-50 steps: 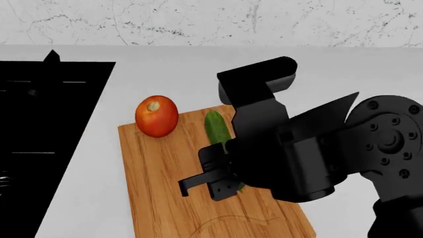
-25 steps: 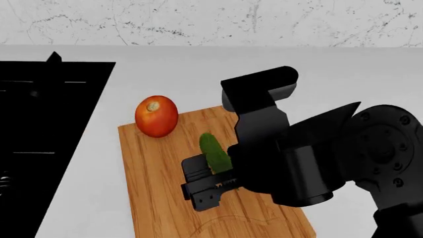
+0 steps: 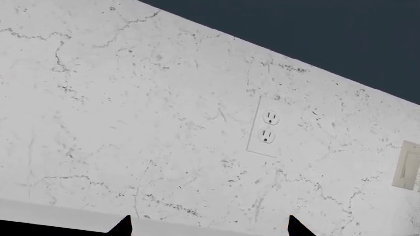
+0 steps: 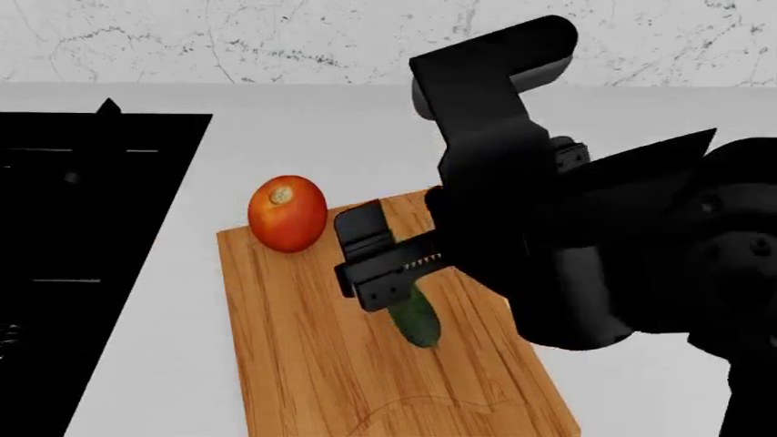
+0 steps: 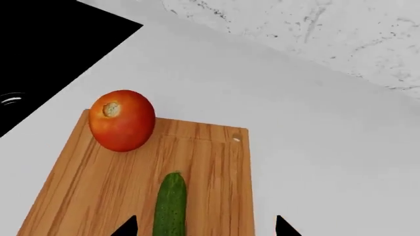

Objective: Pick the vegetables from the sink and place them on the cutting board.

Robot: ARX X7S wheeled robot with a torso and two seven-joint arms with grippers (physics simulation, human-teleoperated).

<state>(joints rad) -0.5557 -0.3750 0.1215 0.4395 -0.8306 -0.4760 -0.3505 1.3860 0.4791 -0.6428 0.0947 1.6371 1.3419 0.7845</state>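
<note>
now both vegetables lie on the cutting board, none seen in the sink, which fills the left edge of the head view as a flat black area.

- tomato — upper left corner of the board, stem scar up, resting partly over the board's edge line. in the right wrist view it sits at left centre, clear of everything.
- cucumber — centre of the board, lying roughly along the grain; its upper end is hidden behind the right gripper in the head view. right wrist view shows it at bottom centre, between the two dark fingertips at the lower edge, not touched by either.
- right gripper: jaws spread wide, nothing held, above the cucumber by the look of it.
- left gripper: only a dark tip visible at the upper left of the head view; its wrist camera faces a marbled wall with an outlet. two dark fingertips at the bottom edge stand far apart — open, empty.

handling, as judgement: tomato is round, smooth and soft-skinned — it would roll and bruise; take it across the widest middle with light pressure. cucumber is stiff, slim, somewhat slick; pinch it mid-length across the narrow side so it does not pivot.

task reads as essentially done.
</note>
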